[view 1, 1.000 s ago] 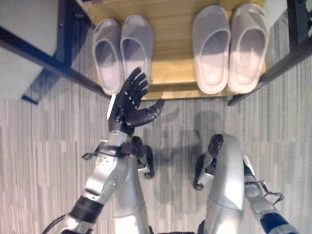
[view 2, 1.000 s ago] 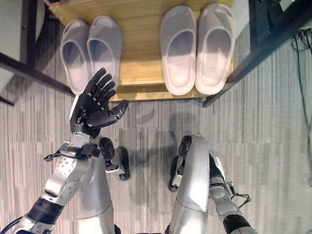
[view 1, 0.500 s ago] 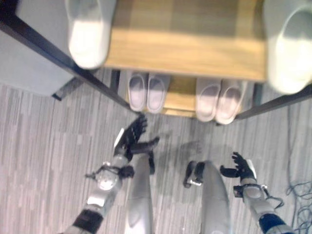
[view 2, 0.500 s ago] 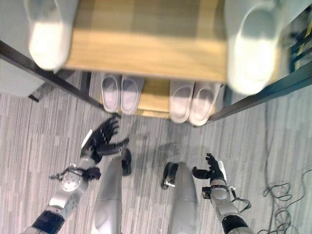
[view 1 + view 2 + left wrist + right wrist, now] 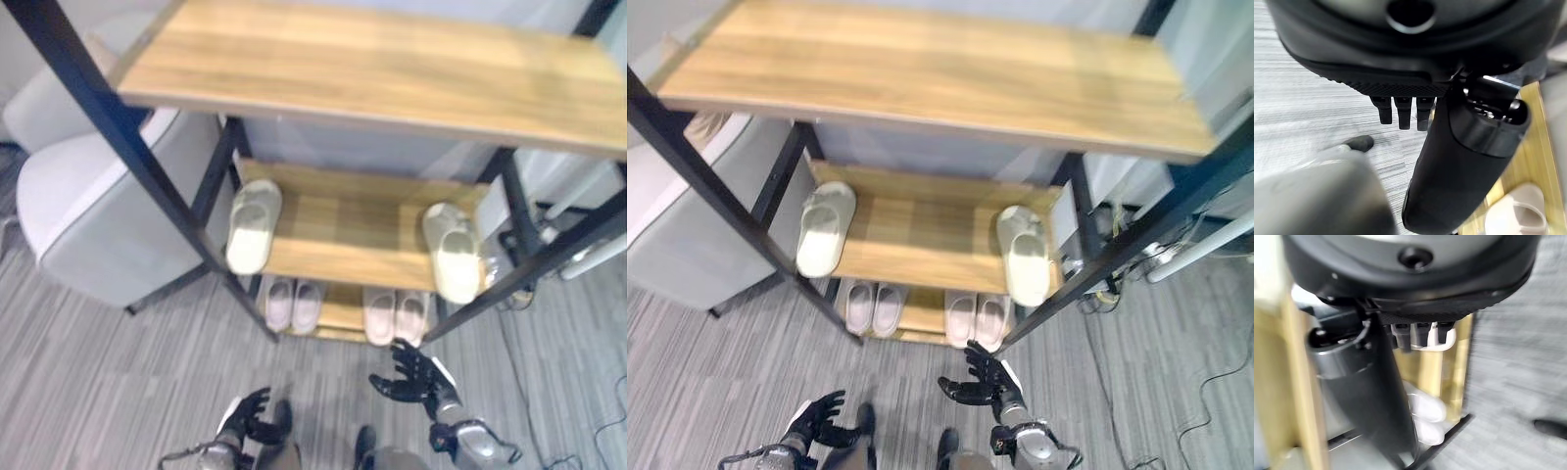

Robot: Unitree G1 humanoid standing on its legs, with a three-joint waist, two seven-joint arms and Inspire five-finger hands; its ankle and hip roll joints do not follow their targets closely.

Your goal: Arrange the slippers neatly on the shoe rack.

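A wooden shoe rack [image 5: 343,240] with black posts stands before me. On its middle shelf one cream slipper [image 5: 253,225] lies at the left end and another cream slipper [image 5: 451,251] at the right end, far apart. The bottom shelf holds a pale pair [image 5: 292,303] on the left and a second pale pair [image 5: 396,314] on the right. My left hand [image 5: 251,415] hangs low over the carpet, open and empty. My right hand [image 5: 416,376] is raised in front of the bottom shelf, fingers spread and holding nothing.
The rack's top shelf [image 5: 372,69] is a bare wooden board. A light grey armchair [image 5: 88,206] stands to the left of the rack. White pipes and cables [image 5: 578,259] lie on the right. Striped grey carpet [image 5: 118,382] covers the floor.
The camera has risen and tilted up, so more of the rack now shows. My left hand rose a little; my right hand came up, fingers spread, before the bottom shelf.
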